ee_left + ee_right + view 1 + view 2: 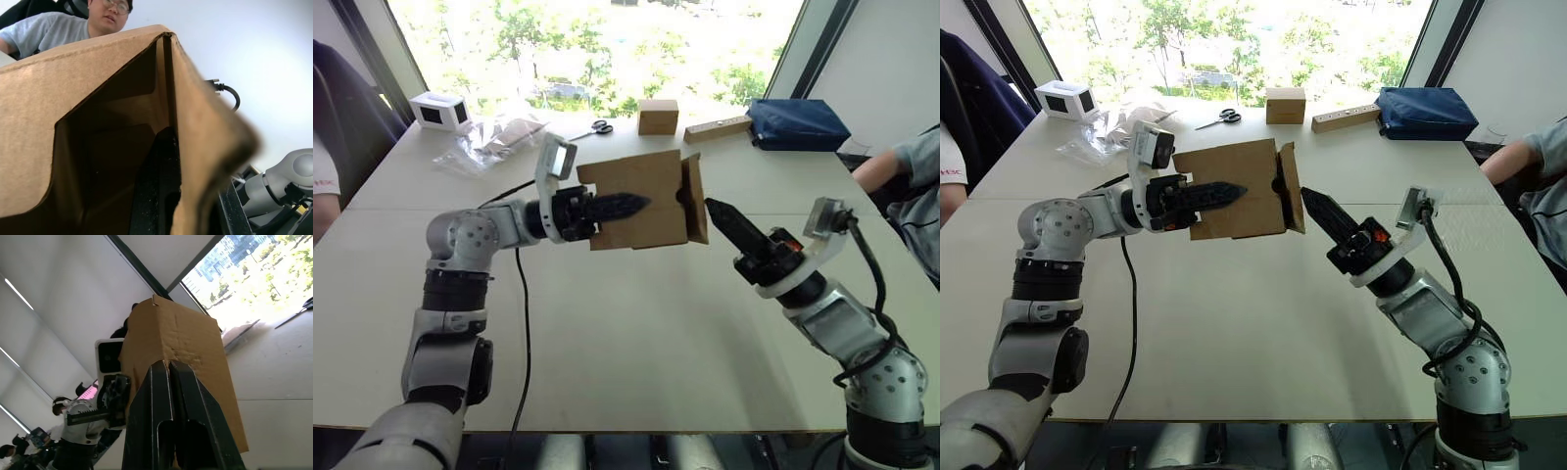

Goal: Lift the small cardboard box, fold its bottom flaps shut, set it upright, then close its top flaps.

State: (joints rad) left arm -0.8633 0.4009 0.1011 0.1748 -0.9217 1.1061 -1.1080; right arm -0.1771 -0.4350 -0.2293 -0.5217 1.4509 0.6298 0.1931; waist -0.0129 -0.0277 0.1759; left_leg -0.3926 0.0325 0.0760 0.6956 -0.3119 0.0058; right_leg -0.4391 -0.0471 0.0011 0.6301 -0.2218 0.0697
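I see the plain brown corrugated cardboard box (pixel 641 201) held in the air over the white table (pixel 636 323), my left gripper (pixel 617 207) clamped on its wall. My right gripper (pixel 722 218), fingers pressed together, points at its flapped end.

text: none legible | small cardboard box (pixel 641 201): plain, unprinted

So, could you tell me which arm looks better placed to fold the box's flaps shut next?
Probably the right: its pincer is shut, free, and pointed at the small cardboard box's flapped end, while the left pincer holds the box aloft.
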